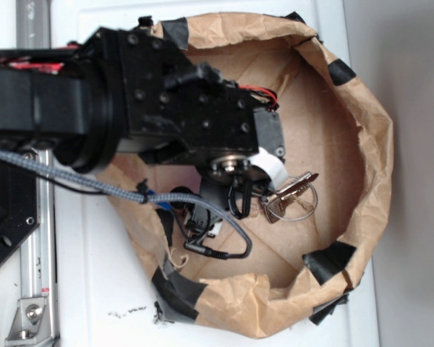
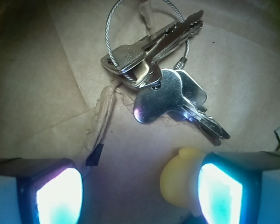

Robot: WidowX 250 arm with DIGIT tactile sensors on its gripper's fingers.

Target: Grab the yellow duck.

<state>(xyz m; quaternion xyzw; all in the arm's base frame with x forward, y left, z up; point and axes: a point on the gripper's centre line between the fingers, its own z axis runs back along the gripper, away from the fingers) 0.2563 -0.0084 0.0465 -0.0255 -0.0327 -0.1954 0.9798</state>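
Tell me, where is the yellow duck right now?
In the wrist view, the yellow duck sits bottom right, against the right jaw, just below the keys.

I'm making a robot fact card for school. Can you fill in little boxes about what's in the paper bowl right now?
container: brown paper bag rolled down like a bowl, patched with black tape
keys: silver bunch on a wire loop, lying on the bag's floor
yellow duck: partly hidden behind one finger, beak not visible
gripper: open, low inside the bag, glowing fingers apart
duck held: not yet; it sits against one finger, not squeezed
green block: not visible
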